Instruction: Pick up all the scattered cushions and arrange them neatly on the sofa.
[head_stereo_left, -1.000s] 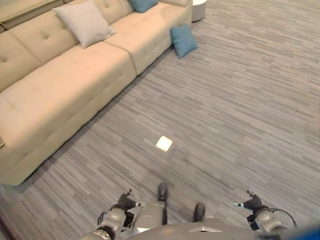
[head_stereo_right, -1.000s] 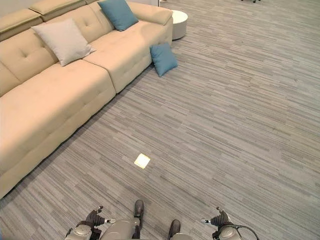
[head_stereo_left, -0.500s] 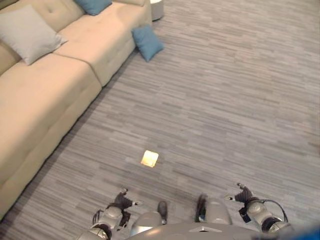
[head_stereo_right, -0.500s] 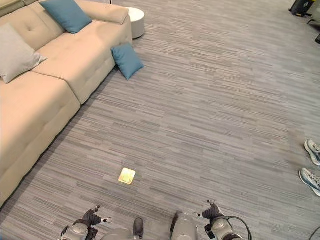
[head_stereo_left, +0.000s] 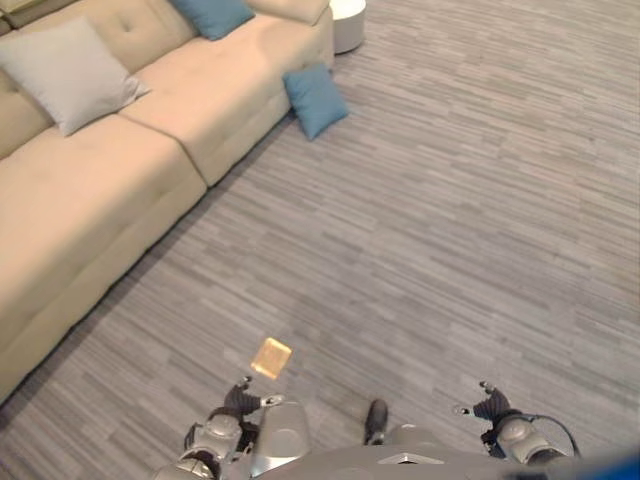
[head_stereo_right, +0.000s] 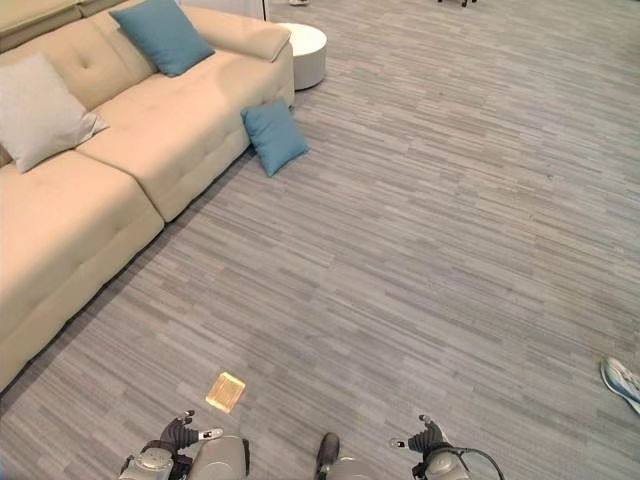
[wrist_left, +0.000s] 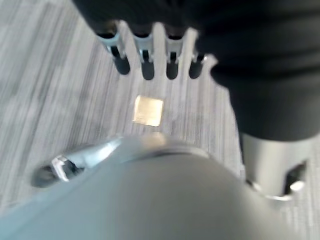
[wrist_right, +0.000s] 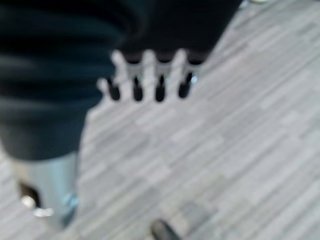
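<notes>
Long beige tufted fabric sofa (head_stereo_right: 150, 130) runs along the far left. On its seat, a pale grey square cushion (head_stereo_right: 40, 110) leans against the backrest toward the left, and a teal square cushion (head_stereo_right: 163, 35) leans against the backrest farther along, near the armrest. A second, smaller teal cushion (head_stereo_right: 274, 136) sits on the grey striped carpet floor (head_stereo_right: 430, 230), propped against the sofa's front at its far end. A round white low side table (head_stereo_right: 305, 50) stands just beyond the armrest. A small yellow square patch (head_stereo_right: 225, 391) lies on the floor near the robot, well apart from the sofa. Left hand (head_stereo_left: 240, 402) hangs low at near left, fingers straight and relaxed, holding nothing; the yellow patch shows past its fingertips in the left wrist view. Right hand (head_stereo_right: 425, 440) hangs low at near right, fingers likewise loose and empty over bare floor. A person's pale shoe (head_stereo_right: 622, 380) shows at the right edge.
</notes>
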